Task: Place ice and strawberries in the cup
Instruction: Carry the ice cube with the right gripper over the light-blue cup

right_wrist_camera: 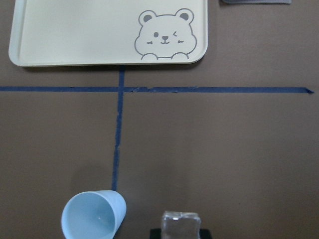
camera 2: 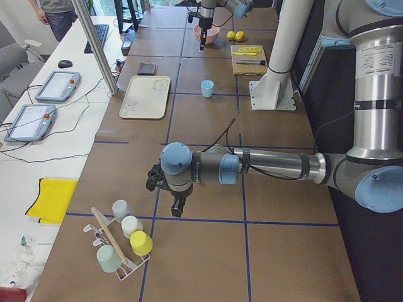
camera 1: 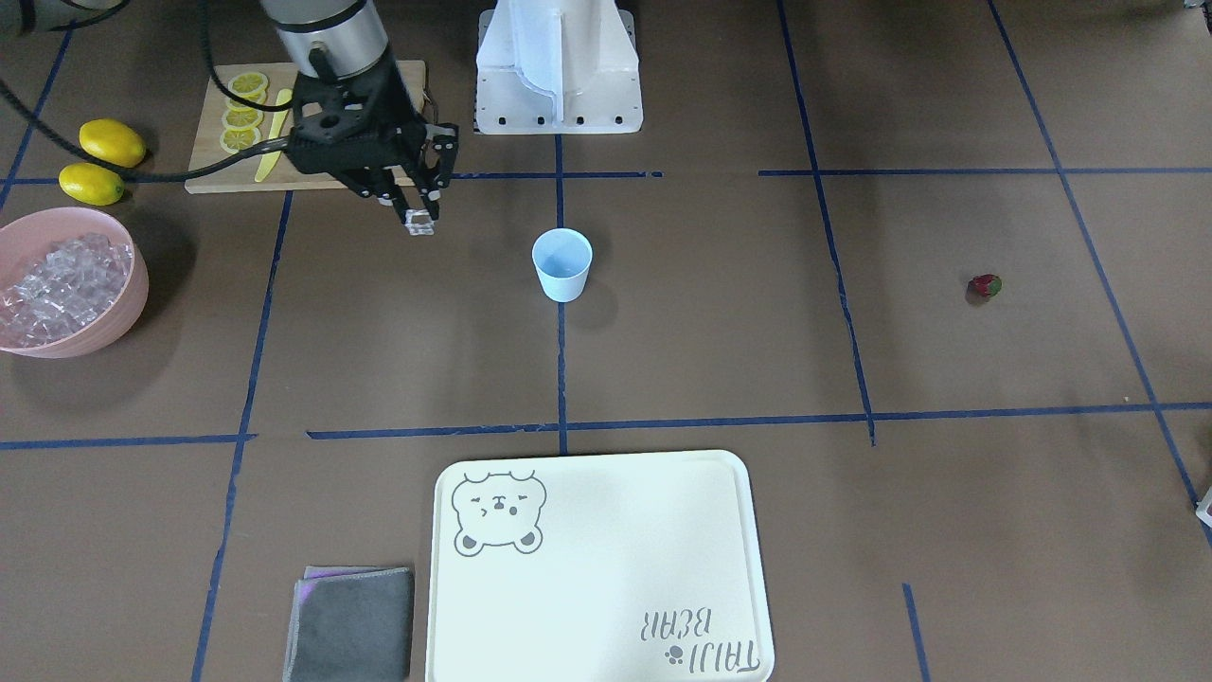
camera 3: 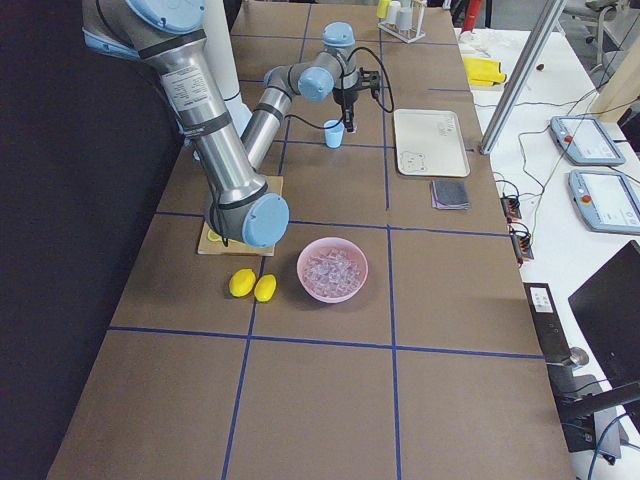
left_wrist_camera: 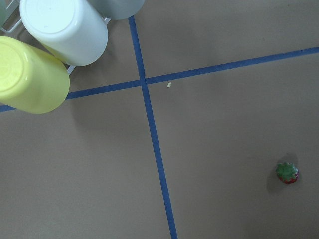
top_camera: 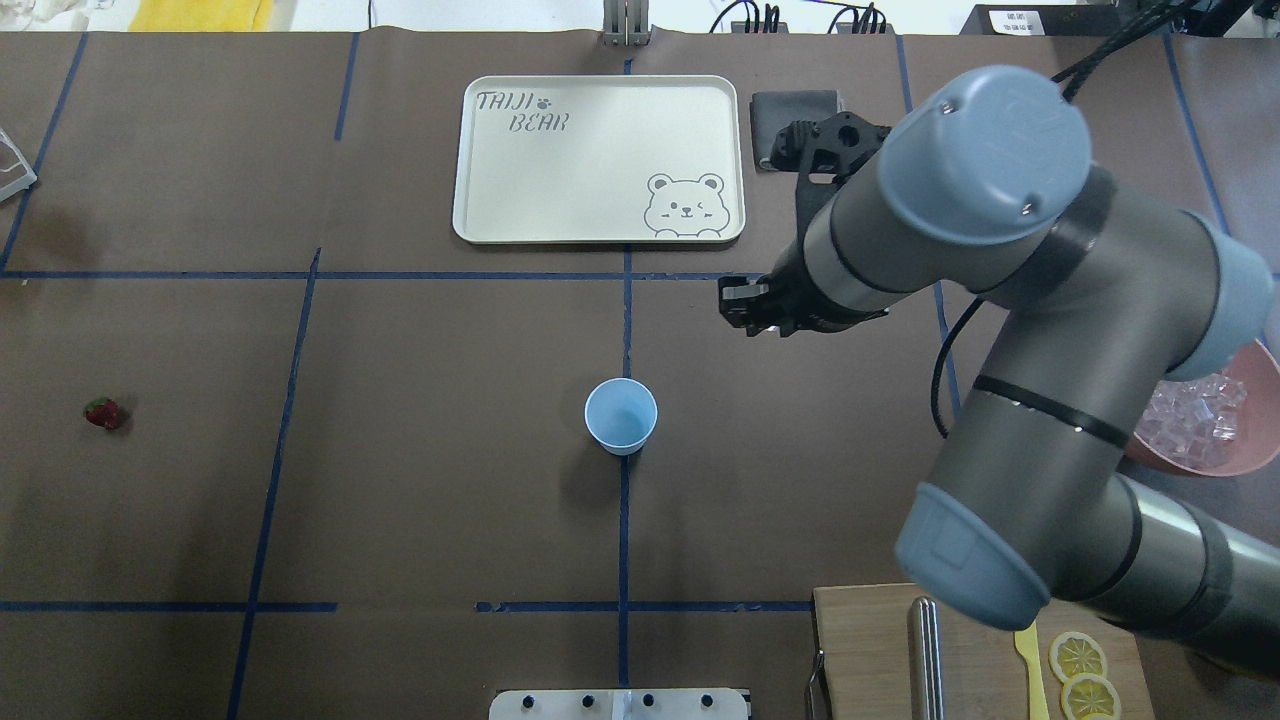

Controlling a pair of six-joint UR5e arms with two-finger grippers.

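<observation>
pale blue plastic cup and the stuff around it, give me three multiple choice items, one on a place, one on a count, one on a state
1. Where is the small dark red strawberry relative to the pale blue plastic cup?
A. inside it
B. on the brown table, well apart from it
C. leaning against its wall

2. How many whole yellow lemons lie beside the pink bowl?
A. two
B. three
C. five

3. The right gripper is:
A. open and empty
B. shut on a lemon slice
C. shut on a clear ice cube

Answers: 1 B, the berry lies alone on the table and the cup is empty; 2 A, two lemons sit side by side; 3 C, the right wrist view shows a cube between the fingers.
</observation>
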